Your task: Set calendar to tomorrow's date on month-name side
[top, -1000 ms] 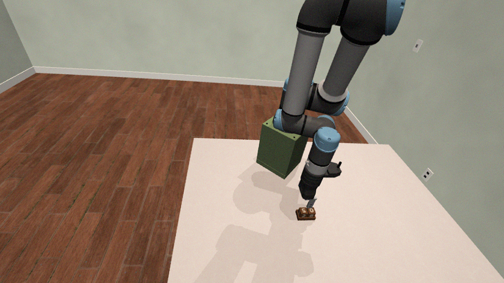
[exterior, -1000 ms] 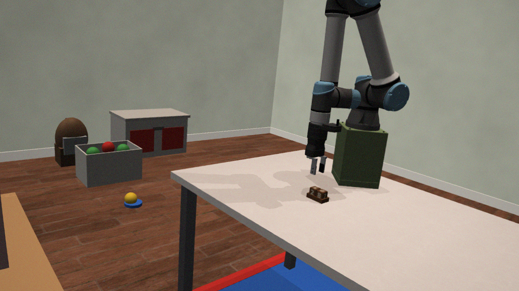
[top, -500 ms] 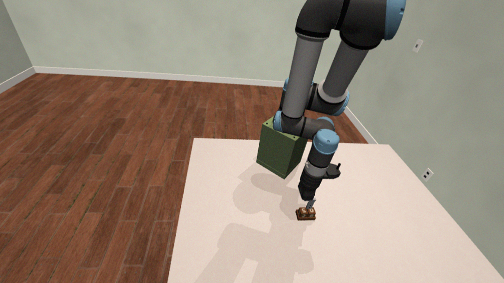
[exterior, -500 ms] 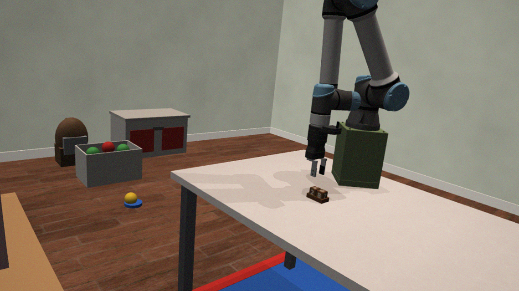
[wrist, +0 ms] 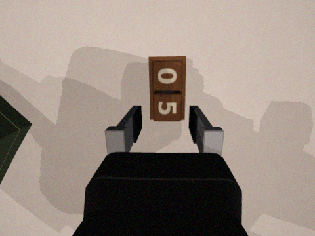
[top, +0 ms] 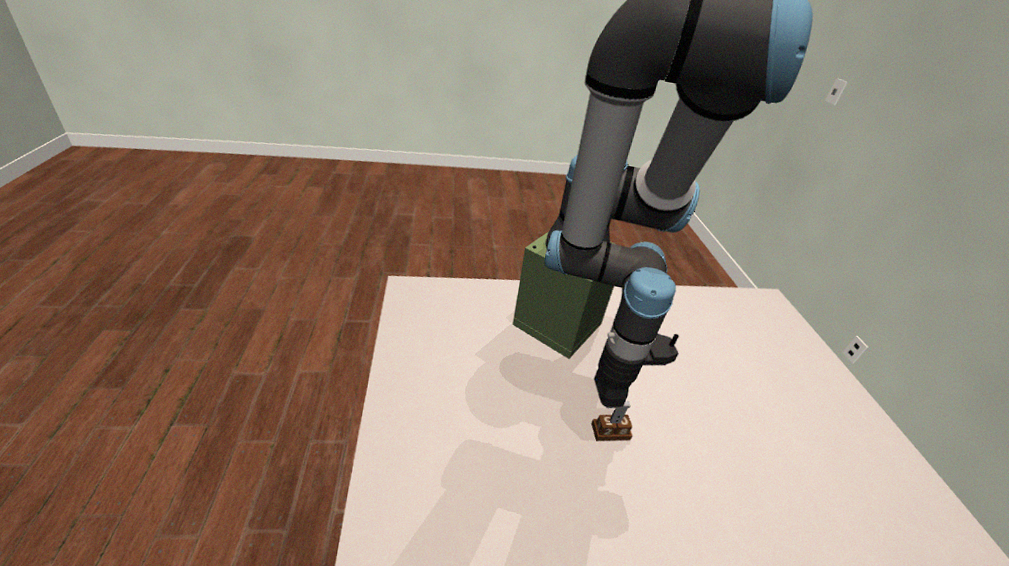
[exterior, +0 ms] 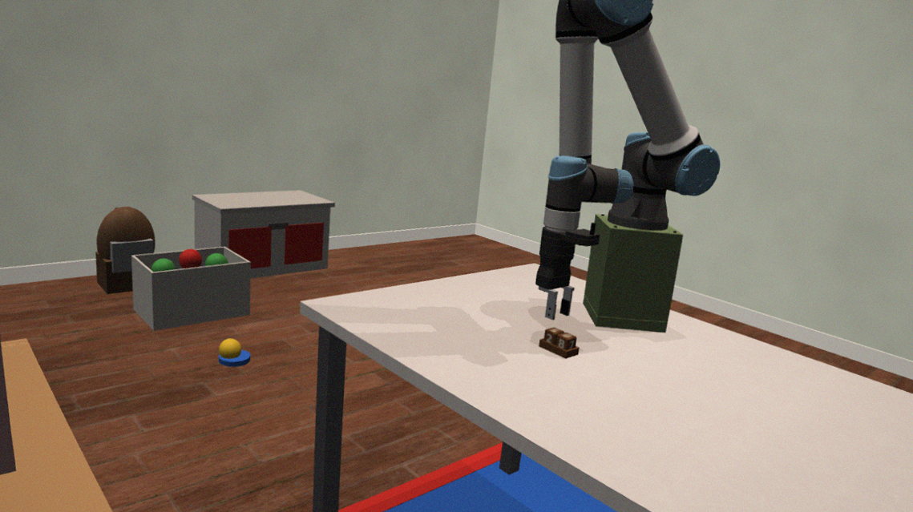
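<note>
The calendar is a small brown tray (top: 610, 437) (exterior: 559, 352) (wrist: 150, 69) with two wooden cubes standing side by side in it, near the middle of the white table (top: 734, 462) (exterior: 649, 426). In the exterior view the side faces read 2 (exterior: 551, 338) and 8 (exterior: 567, 343). In the wrist view the top faces read 0 (wrist: 167, 76) on the far cube and 5 (wrist: 167, 108) on the near cube. My gripper (top: 619, 410) (exterior: 556, 308) (wrist: 165, 117) is open and empty. It points straight down a little above the calendar, with its fingers not yet on either side of a cube.
The arm's green pedestal (top: 559, 308) (exterior: 631, 274) (wrist: 10, 131) stands on the table just behind the calendar. On the floor to the left are a grey box with balls (exterior: 188, 285), a yellow ball (exterior: 229, 347) and a cabinet (exterior: 264, 230).
</note>
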Robot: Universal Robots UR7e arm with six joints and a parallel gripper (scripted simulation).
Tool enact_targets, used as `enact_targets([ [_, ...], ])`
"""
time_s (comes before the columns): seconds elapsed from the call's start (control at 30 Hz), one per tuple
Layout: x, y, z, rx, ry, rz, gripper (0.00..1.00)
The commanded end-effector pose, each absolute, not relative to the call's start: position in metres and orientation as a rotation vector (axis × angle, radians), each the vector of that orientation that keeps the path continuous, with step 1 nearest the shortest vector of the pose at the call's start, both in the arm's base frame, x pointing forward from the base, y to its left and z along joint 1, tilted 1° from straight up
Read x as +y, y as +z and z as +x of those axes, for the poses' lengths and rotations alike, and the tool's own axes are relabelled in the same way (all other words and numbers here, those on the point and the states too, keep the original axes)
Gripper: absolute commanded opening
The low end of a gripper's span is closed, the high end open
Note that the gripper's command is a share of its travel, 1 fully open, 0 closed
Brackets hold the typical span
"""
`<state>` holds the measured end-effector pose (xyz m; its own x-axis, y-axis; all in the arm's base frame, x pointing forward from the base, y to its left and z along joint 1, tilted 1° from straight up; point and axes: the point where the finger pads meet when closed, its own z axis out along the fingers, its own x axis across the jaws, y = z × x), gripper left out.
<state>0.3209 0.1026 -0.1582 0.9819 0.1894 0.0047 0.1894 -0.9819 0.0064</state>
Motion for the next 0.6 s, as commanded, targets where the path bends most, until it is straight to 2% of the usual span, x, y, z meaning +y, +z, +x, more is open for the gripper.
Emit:
enact_targets([
  [0.0,0.103,-0.168,0.324,0.301,0.02,3.119,0.9],
  [0.57,0.103,-0.182,0.324,0.3,0.02,3.119,0.9],
])
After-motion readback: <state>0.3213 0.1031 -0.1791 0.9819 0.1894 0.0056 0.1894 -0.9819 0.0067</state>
